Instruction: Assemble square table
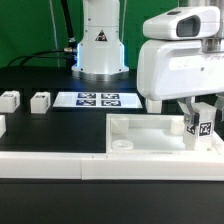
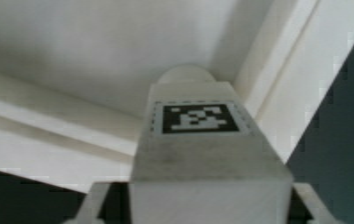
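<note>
White tagged leg [image 2: 200, 150] gripped in the part-closed pincer [image 1: 203, 128], poised over a corner of the slab [image 1: 150, 130]

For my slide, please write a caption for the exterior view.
Gripper closed around a tagged leg at the white tabletop; another leg stands apart.

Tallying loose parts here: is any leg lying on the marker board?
No, the marker board carries only tags; the nearest loose leg sits on the black worktop at the exterior view's left of it.
</note>
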Controlling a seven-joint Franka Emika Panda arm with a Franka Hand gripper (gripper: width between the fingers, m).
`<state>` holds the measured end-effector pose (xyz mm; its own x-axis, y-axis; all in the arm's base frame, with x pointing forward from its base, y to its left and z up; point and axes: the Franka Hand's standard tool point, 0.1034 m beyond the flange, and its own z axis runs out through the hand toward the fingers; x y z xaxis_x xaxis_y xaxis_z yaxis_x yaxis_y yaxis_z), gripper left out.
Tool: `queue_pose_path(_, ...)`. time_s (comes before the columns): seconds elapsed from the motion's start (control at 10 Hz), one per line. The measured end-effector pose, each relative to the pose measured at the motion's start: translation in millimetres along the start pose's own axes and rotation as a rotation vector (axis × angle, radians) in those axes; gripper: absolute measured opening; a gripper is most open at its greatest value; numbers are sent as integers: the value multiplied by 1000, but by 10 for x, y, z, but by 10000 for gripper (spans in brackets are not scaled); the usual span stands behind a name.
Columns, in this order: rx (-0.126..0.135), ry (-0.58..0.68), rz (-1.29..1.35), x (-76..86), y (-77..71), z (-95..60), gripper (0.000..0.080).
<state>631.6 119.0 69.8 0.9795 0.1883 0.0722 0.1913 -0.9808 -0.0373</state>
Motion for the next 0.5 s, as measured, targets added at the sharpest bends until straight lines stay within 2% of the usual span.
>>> queue_pose_path(0.2,-1,0,148,0,8,-1,290)
queue_pose_path(0.5,-36,35,610,-10,30,-2,290)
